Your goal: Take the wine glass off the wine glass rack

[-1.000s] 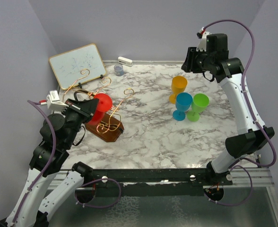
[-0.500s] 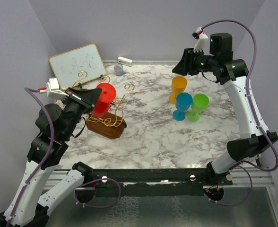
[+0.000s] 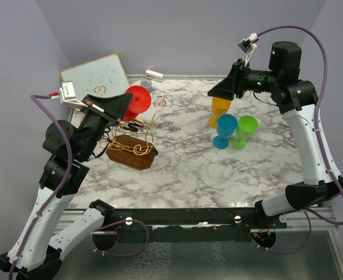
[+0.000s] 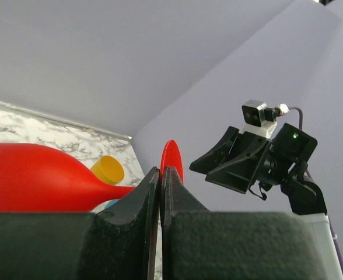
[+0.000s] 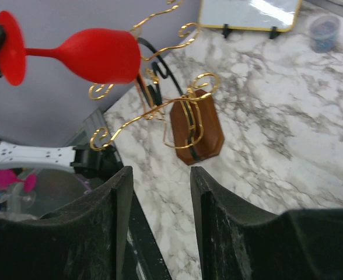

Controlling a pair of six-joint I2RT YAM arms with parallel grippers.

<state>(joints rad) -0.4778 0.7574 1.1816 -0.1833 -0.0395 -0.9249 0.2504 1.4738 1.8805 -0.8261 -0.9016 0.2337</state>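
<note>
On the left, the left gripper (image 3: 123,105) is clamped tight on the foot of the red wine glass (image 3: 139,100), holding it upside down in the air with the bowl pointing down. Below it on the marble table (image 3: 195,169) stands the wine glass rack (image 3: 125,154). One of its gold curls is just beside the bowl, and the views do not settle whether the two touch. The lift looks almost complete. To finish it well, the arm would draw the glass up and away from the hooks along the stem's line, without twisting, so that no wire catches the bowl and tips the stand. Across the table the right gripper (image 3: 223,91) hangs with jaws parted and empty above an orange goblet (image 3: 219,108), beside a blue goblet (image 3: 226,129) and a green goblet (image 3: 245,129). A whiteboard (image 3: 95,76) leans at the back
</note>
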